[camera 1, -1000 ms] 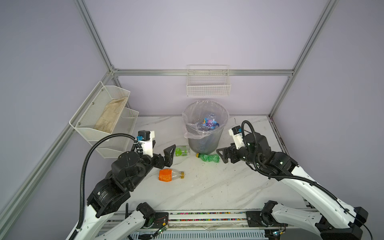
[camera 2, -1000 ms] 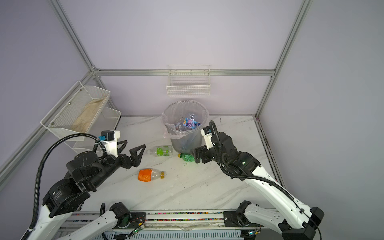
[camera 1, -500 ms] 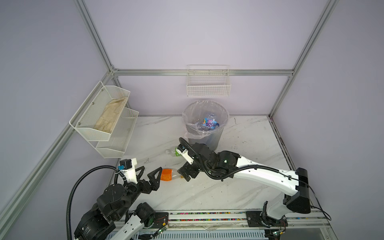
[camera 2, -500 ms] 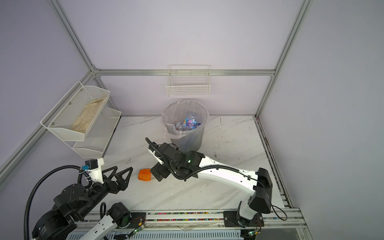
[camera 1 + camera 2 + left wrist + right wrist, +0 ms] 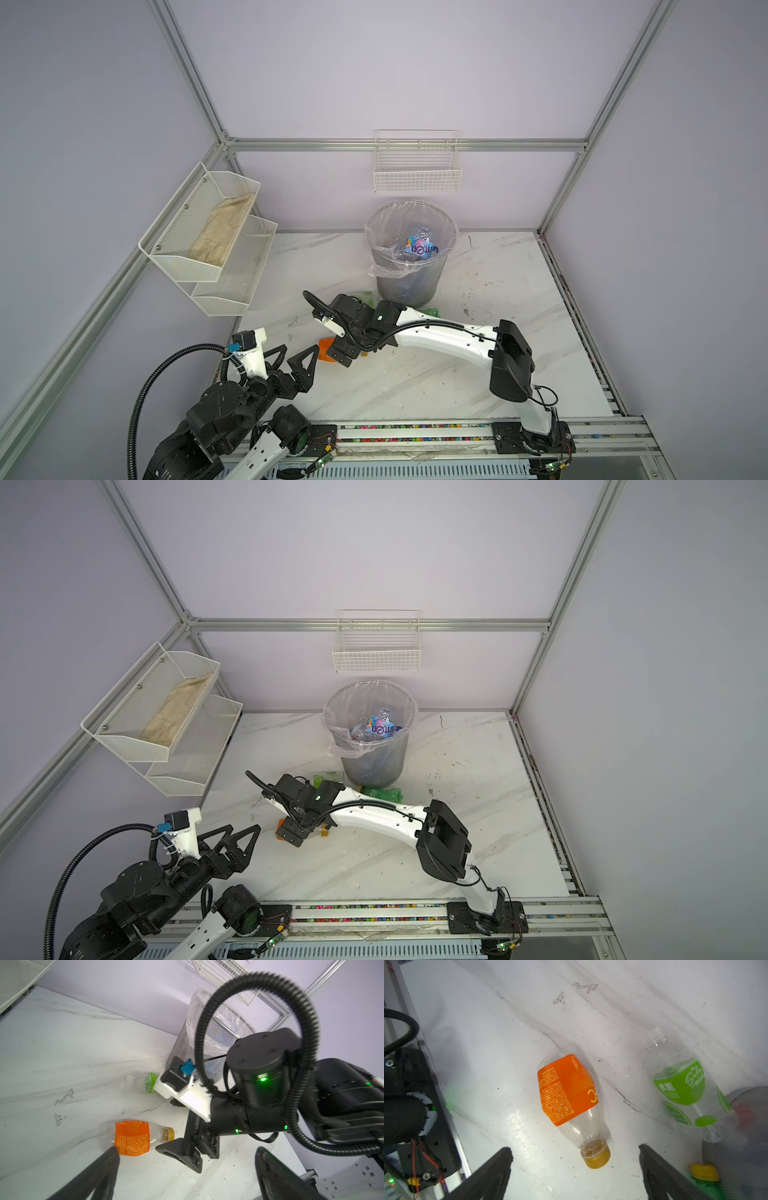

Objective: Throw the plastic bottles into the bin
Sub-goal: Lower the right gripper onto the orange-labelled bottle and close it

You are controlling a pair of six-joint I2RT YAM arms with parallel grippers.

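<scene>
Worktop [image 5: 478,374]: white marble-look, scuffed, lilac walls on three sides.
Orange bottle [image 5: 569,1093]: lying flat, front-left of centre, orange label, amber cap; we see it apart from the other bottles.
Right end effector [image 5: 575,1149]: fingers wide apart, low over the orange bottle's cap end; grips nothing; contact we cannot tell.
Left end effector [image 5: 297,353]: fingers wide apart, empty, just left of the orange bottle.
Bin [image 5: 409,282]: grey, bag-lined, upright at back centre; we see crushed bottles inside [image 5: 419,249], one blue-labelled.
Green-label bottle [image 5: 683,1084]: clear, lying flat, base end by the bin's foot.
All-green bottle [image 5: 380,792]: yellow cap, lying at the bin's foot.
Wire basket [image 5: 417,174]: white, on the back wall above the bin.
Mesh rack [image 5: 245,286]: two tiers, left wall; beige cloth [image 5: 224,232] in the upper tier.
</scene>
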